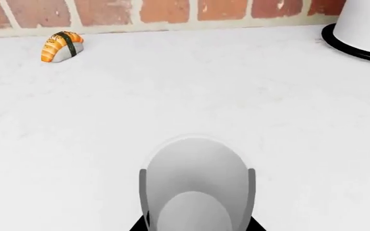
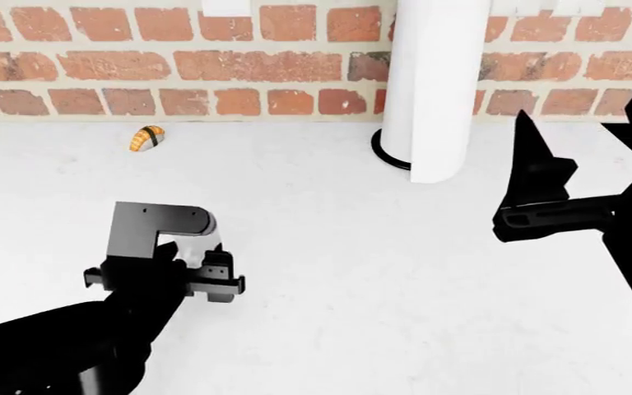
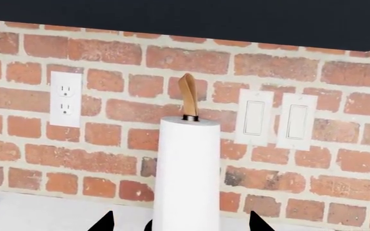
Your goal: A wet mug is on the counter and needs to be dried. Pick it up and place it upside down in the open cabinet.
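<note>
The white mug (image 1: 196, 185) sits between my left gripper's jaws, filling the gap, with grey pads against both its sides. In the head view the mug (image 2: 160, 226) looks grey in shadow, just over the white counter (image 2: 349, 271) at the front left, with my left gripper (image 2: 197, 267) shut on it. My right gripper (image 2: 585, 148) is open and empty at the right, raised above the counter; its two black fingertips (image 3: 104, 222) stand far apart. The open cabinet shows only its dark underside, at the top of the right wrist view.
A tall white paper-towel roll (image 2: 437, 82) on a black base stands at the back by the brick wall, straight ahead of the right gripper (image 3: 186, 173). A small orange-and-black object (image 2: 148, 137) lies at the back left, also in the left wrist view (image 1: 61, 46).
</note>
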`<state>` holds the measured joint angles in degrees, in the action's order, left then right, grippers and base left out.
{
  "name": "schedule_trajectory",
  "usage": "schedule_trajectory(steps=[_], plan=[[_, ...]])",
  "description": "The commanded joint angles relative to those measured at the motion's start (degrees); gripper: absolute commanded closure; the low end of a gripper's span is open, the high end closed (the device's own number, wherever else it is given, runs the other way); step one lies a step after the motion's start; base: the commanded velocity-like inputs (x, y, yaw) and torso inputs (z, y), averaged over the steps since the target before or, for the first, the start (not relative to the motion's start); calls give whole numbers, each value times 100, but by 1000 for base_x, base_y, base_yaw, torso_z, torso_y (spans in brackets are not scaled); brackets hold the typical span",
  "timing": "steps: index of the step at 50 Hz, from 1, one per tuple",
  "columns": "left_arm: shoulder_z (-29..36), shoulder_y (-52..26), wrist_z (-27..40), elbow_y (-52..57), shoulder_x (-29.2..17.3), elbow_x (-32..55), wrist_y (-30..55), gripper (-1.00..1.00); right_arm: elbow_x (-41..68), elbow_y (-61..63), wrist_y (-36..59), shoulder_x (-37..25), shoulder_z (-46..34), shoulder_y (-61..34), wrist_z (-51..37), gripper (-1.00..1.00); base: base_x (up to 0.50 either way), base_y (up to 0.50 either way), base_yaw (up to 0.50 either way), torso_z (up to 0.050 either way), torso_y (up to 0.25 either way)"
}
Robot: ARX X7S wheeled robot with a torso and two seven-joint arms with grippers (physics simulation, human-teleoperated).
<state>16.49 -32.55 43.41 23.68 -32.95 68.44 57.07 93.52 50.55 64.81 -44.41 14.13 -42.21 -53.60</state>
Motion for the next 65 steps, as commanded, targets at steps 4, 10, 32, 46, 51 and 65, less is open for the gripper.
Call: schedule_trajectory(steps=[4, 10, 32, 46, 51, 65], plan=[[143, -782, 449, 829, -357, 43, 529, 100, -25, -77, -13, -78, -23, -52, 48, -100, 0, 0, 0, 0, 0], [573, -1680, 415, 1326, -694, -205, 1125, 100, 191, -323, 0, -276, -109, -366, 48, -100, 0, 0, 0, 0, 0], [4819, -5147, -795, 2228, -2079, -4584, 1073, 100, 1979, -2737, 489, -996, -1496, -2708, 718, -100, 0, 0, 0, 0, 0], [6517, -6304, -1334, 2401, -2360, -6217, 890, 100, 1893, -3451, 994, -1060, -1895, -3528, 1335, -100, 0, 0, 0, 0, 1], [7168, -6634, -1484, 2412, -2360, -6813, 794, 100, 1939, -3628, 1108, -1105, -2007, -3760, 1441, -100, 0, 0, 0, 0, 0], [8887, -7255, -1818, 2171, -2164, -8328, 696, 100, 2413, -4148, 1259, -1259, -2301, -3792, 1674, -100, 0, 0, 0, 0, 0]])
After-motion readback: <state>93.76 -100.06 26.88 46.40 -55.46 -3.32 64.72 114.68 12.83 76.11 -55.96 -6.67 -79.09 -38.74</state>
